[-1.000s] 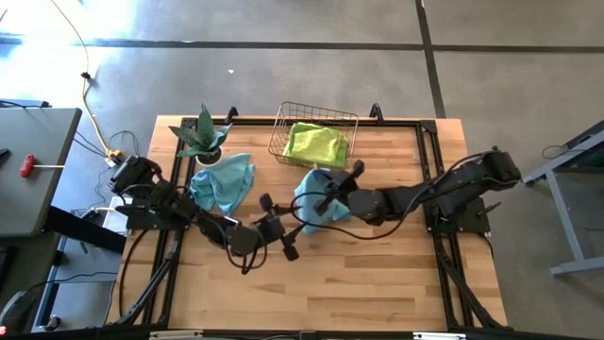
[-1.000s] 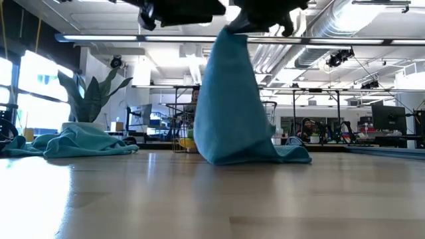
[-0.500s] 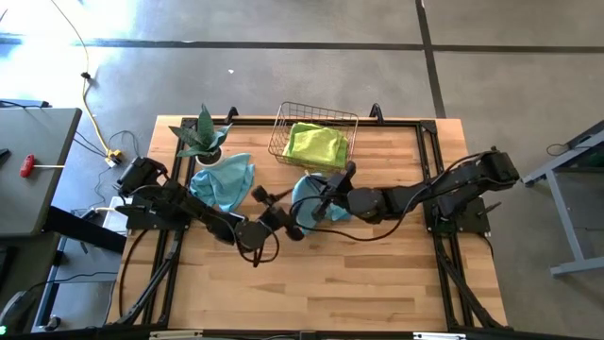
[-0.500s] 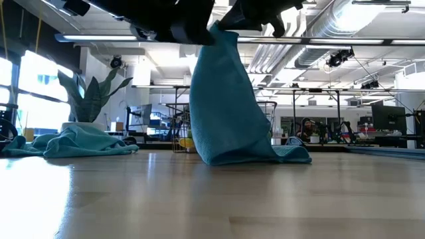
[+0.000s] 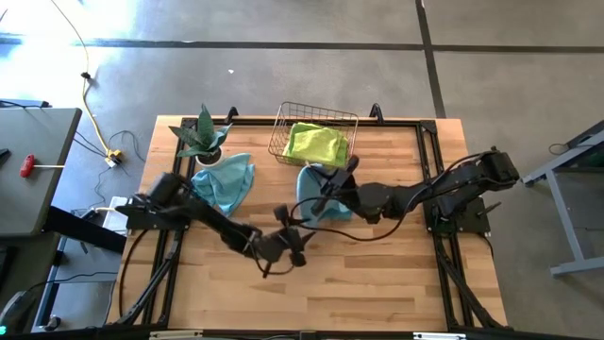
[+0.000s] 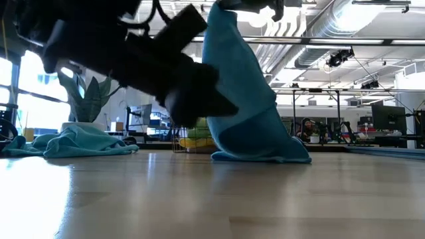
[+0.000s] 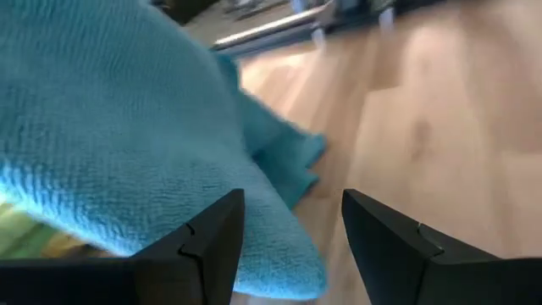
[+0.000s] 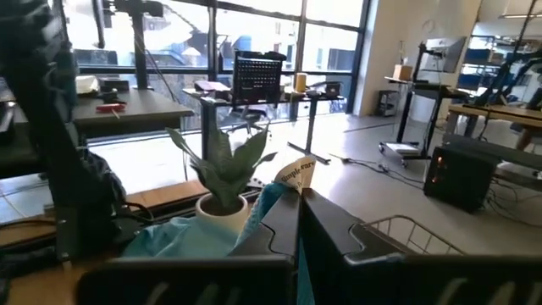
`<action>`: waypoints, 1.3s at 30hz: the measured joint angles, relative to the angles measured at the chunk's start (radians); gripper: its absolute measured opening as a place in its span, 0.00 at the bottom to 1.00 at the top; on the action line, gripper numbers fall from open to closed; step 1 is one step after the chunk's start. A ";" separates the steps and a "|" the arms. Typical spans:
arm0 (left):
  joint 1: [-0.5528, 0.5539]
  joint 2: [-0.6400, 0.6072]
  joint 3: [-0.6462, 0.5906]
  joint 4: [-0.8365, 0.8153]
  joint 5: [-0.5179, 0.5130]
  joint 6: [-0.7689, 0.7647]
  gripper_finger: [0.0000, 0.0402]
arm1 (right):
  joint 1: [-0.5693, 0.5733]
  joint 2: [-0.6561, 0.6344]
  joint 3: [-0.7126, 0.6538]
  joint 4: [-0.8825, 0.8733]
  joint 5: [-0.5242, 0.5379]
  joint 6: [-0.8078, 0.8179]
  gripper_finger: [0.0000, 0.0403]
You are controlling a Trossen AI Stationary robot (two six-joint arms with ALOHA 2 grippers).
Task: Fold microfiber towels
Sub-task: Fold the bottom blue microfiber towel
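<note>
Hanging near the middle of the wooden surface (image 5: 377,274): a teal towel (image 5: 321,194), pinched at its top and draped down in a cone, lower edge spread on the wood (clearest in the low view (image 6: 246,99)). Gripped at the peak by the right claw (image 5: 332,184), fingers closed together on a fold of the cloth, teal fabric bunched just past them in the right wrist view (image 8: 273,203). Reaching in from the left: the left claw (image 5: 294,244), low over the wood just beside the hanging towel, fingers (image 7: 212,246) spread apart and holding nothing, the teal cloth right in front of them and partly covering the gap. Seen dark and blurred in front of the towel in the low view (image 6: 192,86).

Lying crumpled toward the left rear of the surface: a second teal towel (image 5: 225,184), well apart from the first, just beside a potted plant (image 5: 203,137). Standing at the rear edge: a wire basket (image 5: 281,125) holding a lime green towel (image 5: 316,144), folded or bunched, hard to tell which.
</note>
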 joint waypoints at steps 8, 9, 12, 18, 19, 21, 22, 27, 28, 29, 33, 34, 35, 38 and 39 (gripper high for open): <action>-0.037 0.166 0.181 0.008 -0.268 0.223 0.47 | -0.014 -0.002 0.000 -0.006 0.022 0.059 0.00; -0.037 0.184 0.206 0.009 -0.291 0.251 0.47 | -0.016 -0.002 0.000 -0.006 0.019 0.071 0.00; -0.033 0.229 0.266 0.008 -0.398 0.316 0.47 | -0.020 -0.002 0.000 -0.007 -0.003 0.107 0.00; -0.009 0.269 0.306 0.003 -0.595 0.295 0.45 | -0.022 -0.002 0.000 -0.002 -0.006 0.157 0.00; -0.006 0.269 0.306 -0.006 -0.595 0.288 0.44 | -0.022 -0.002 0.000 0.001 -0.006 0.168 0.00; 0.000 0.269 0.306 -0.026 -0.595 0.287 0.42 | -0.024 -0.003 0.000 0.009 -0.006 0.173 0.00; 0.001 0.269 0.306 -0.035 -0.598 0.287 0.41 | -0.026 -0.003 0.000 0.015 -0.007 0.174 0.00; 0.006 0.269 0.306 -0.039 -0.687 0.307 0.35 | -0.026 -0.003 0.000 0.002 -0.007 0.169 0.00; 0.011 0.269 0.304 -0.038 -0.686 0.313 0.34 | -0.025 -0.003 0.000 -0.007 -0.007 0.168 0.00; 0.016 0.269 0.300 -0.035 -0.688 0.312 0.34 | -0.021 -0.003 0.000 -0.017 -0.007 0.168 0.00; 0.033 0.262 0.298 -0.030 -0.689 0.323 0.32 | 0.001 -0.004 0.000 -0.106 -0.008 0.167 0.00; 0.034 0.257 0.297 -0.031 -0.690 0.331 0.32 | 0.007 -0.004 0.000 -0.141 -0.007 0.167 0.00; 0.036 0.252 0.298 -0.029 -0.689 0.341 0.32 | 0.013 -0.004 0.000 -0.179 -0.004 0.167 0.00; 0.038 0.235 0.298 -0.030 -0.689 0.357 0.32 | 0.033 -0.004 0.000 -0.301 0.017 0.197 0.00; 0.041 0.229 0.297 -0.031 -0.688 0.359 0.32 | 0.040 -0.004 0.000 -0.340 0.025 0.215 0.00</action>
